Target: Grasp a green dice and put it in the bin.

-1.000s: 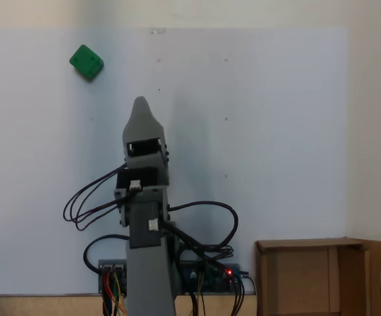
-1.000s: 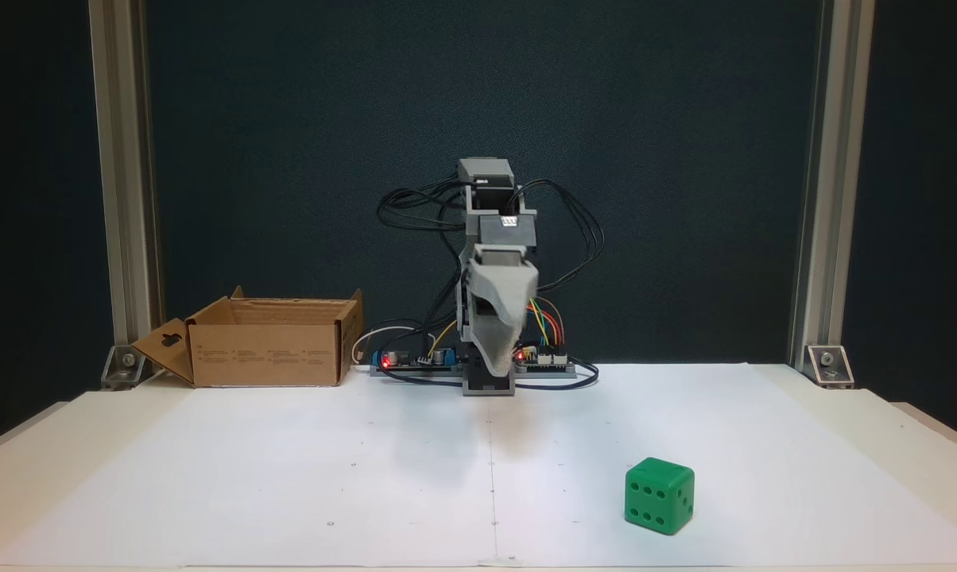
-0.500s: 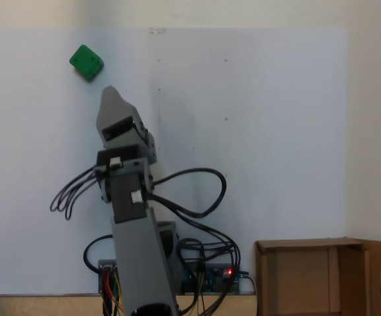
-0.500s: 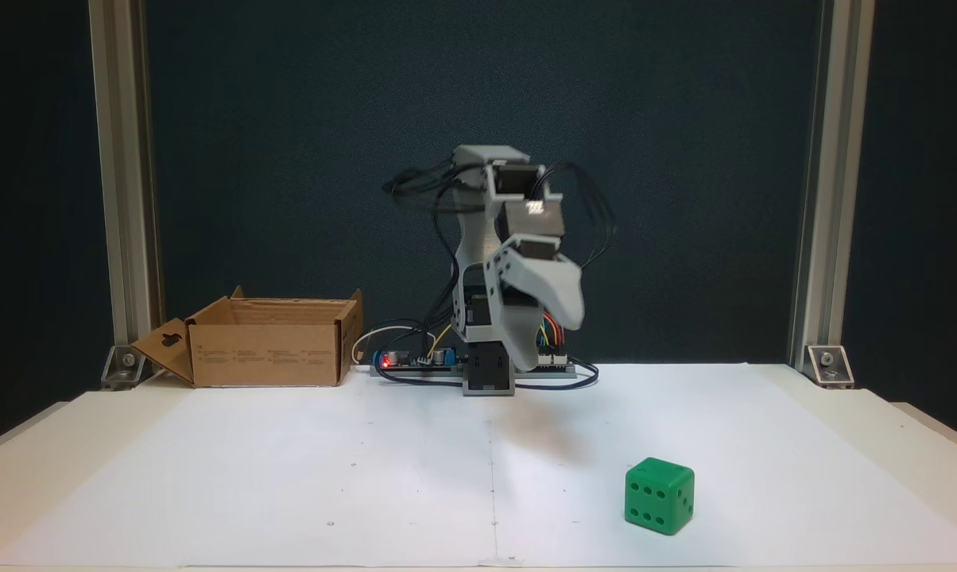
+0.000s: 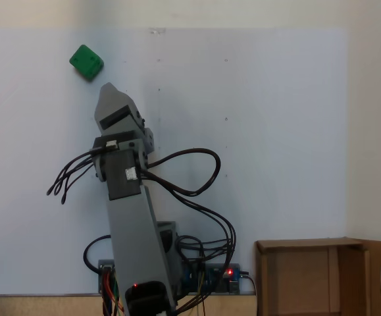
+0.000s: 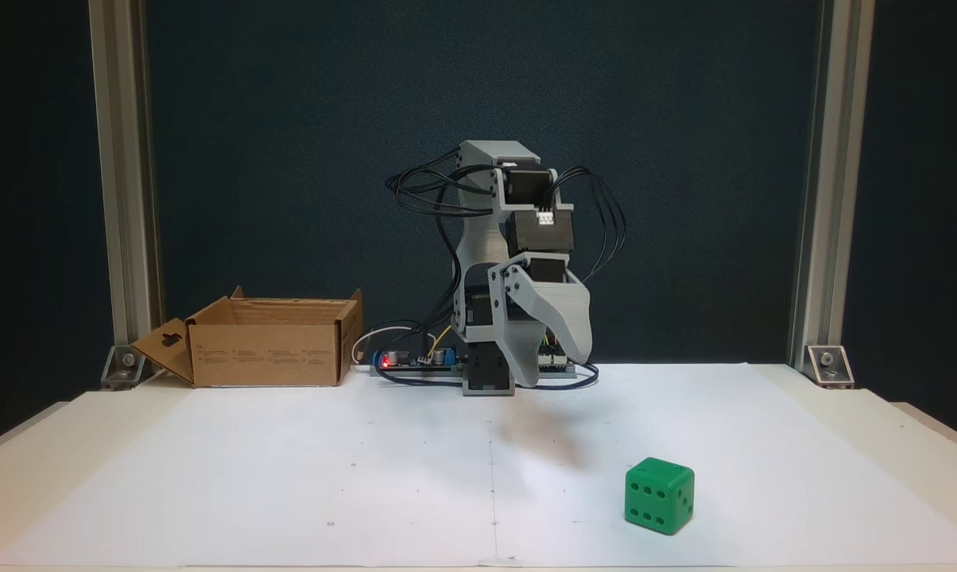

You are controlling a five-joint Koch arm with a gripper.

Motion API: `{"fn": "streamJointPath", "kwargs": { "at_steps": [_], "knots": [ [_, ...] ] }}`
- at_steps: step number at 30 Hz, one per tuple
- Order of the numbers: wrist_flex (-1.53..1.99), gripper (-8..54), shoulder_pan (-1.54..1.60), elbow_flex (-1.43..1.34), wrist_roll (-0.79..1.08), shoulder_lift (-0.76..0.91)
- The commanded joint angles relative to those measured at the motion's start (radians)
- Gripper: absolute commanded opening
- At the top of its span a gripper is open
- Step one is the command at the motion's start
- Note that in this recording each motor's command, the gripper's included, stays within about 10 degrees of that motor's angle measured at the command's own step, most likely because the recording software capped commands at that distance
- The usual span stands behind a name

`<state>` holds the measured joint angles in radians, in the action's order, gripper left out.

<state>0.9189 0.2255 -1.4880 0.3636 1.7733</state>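
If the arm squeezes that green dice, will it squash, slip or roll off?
The green dice looks like a solid moulded cube holding crisp faces, so it is probably stiff rather than squashy. It sits flat on the white paper, so it should not roll by itself. Its rounded corners and smooth, faintly shiny surface might let it twist or slip in an off-centre pinch.

Green dice (image 6: 659,495), lower right of frame: bright green, dark pips on the faces twd camera; also bright green at upper left (image 5: 86,62). Bin (image 6: 268,348), left: brown cardboard, faint print on front; tan inside (image 5: 308,276). Arm (image 6: 526,302) grey w/ black motors, black cables. Surface (image 6: 288,477) white. Backdrop dark blue-grey.
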Motion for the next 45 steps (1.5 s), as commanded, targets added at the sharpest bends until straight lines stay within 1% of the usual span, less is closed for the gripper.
{"fn": "streamJointPath", "kwargs": {
  "at_steps": [1, 6, 12, 18, 19, 23, 28, 32, 37, 45],
  "knots": [
    [-0.002, 43.9, 0.009, 0.066, 0.074, 0.008],
    [-0.002, 42.7, 0.021, 0.067, 0.063, 0.035],
    [0.008, 41.9, 0.048, 0.091, -0.156, 0.057],
    [0.006, 41.2, 0.072, 0.187, -0.172, 0.032],
    [0.005, 40.3, 0.072, 0.196, -0.178, 0.028],
    [0.005, 36.5, 0.055, 0.336, -0.176, -0.026],
    [0.037, 36.5, 0.040, 0.492, -0.153, -0.124],
    [0.138, 37.0, 0.040, 0.597, -0.084, -0.218],
    [0.357, 41.7, 0.040, 0.759, -0.046, -0.342],
    [0.445, 41.7, 0.040, 0.784, -0.020, -0.377]
  ]
}}
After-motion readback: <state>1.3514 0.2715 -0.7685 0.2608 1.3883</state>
